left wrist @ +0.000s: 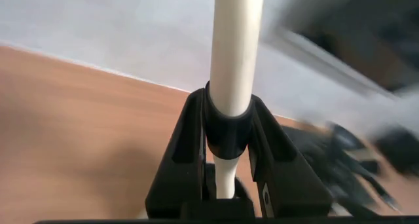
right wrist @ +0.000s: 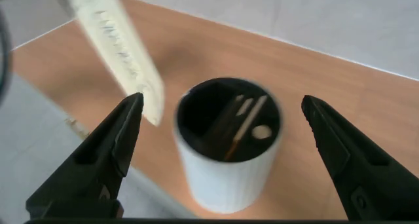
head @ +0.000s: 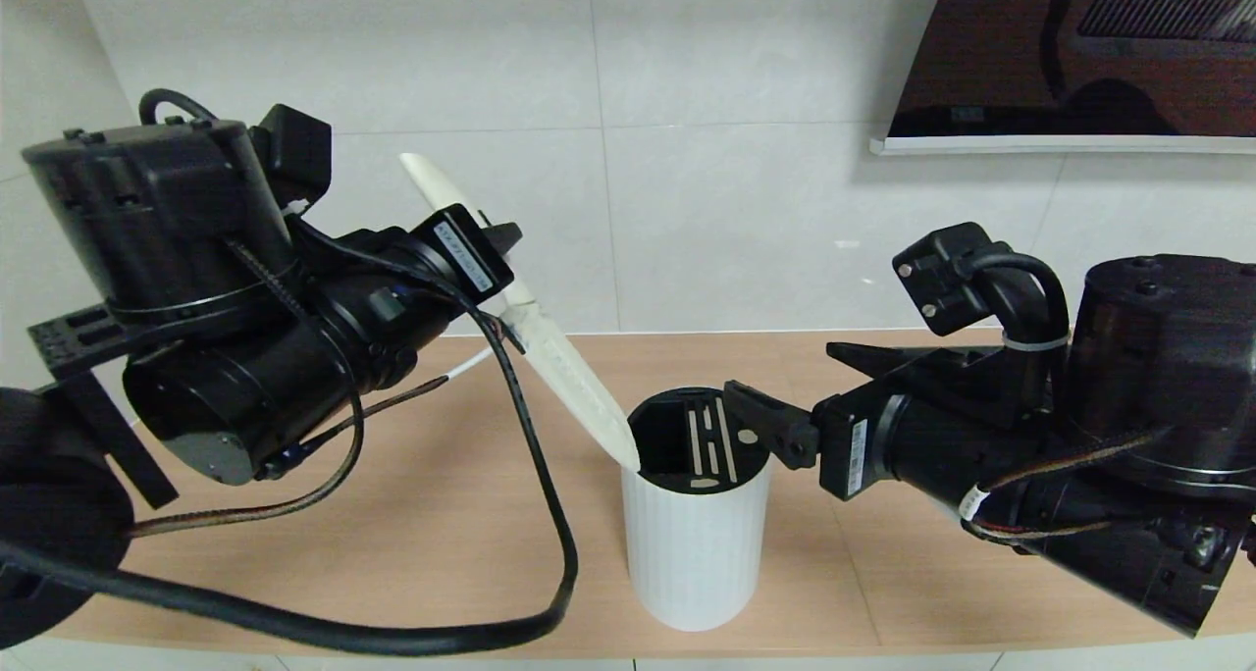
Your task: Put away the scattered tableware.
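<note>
Left fingers [left wrist: 186, 152] pinch one knife [head: 574, 382], tip at one holder [head: 695, 553] rim; right fingers [right wrist: 105, 158] spread.

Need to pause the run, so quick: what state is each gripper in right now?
Left gripper: shut on the white knife, tip at the rim of the holder.
Right gripper: open, empty, beside the holder.

Knife [right wrist: 121, 50] blurred, handle cut off at the edge; holder [head: 695, 543] contents [right wrist: 239, 119] too dim to name — knife tip's depth unclear.
</note>
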Motion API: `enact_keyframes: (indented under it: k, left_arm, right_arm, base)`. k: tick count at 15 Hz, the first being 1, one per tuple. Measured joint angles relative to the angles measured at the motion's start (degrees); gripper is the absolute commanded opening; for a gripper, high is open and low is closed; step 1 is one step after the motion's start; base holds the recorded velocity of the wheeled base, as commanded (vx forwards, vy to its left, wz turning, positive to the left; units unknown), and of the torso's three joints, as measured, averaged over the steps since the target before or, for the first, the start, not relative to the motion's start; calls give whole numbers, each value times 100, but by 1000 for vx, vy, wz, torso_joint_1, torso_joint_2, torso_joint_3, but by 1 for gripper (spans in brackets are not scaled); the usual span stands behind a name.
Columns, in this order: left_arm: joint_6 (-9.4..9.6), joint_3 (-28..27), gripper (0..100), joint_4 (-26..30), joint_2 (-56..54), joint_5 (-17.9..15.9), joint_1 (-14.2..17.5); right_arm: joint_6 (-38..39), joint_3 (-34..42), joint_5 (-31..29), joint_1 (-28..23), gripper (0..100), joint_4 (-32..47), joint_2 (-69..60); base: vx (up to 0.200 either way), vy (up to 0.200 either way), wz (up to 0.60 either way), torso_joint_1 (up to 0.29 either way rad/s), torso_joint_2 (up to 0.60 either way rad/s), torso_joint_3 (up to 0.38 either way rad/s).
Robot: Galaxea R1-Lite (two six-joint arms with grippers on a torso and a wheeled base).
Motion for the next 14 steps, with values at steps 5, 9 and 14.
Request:
enact_keyframes:
  k: [5, 9, 14]
  left_arm:
    - [1200, -568, 0, 282, 111, 1579, -332]
    - [2113, -879, 0, -681, 400, 1882, -497]
    - [2138, -772, 0, -940, 621, 2104, -1130]
  right_arm:
    - [-74, 4, -2, -245, 100, -5, 15]
    - [-180, 9, -9, -347, 100, -6, -27]
    - [-202, 2, -13, -497, 100, -17, -77]
  base:
    - [0, 0, 0, 0, 0, 0]
    - [0, 0, 0, 0, 0, 0]
    - [0, 0, 0, 0, 0, 0]
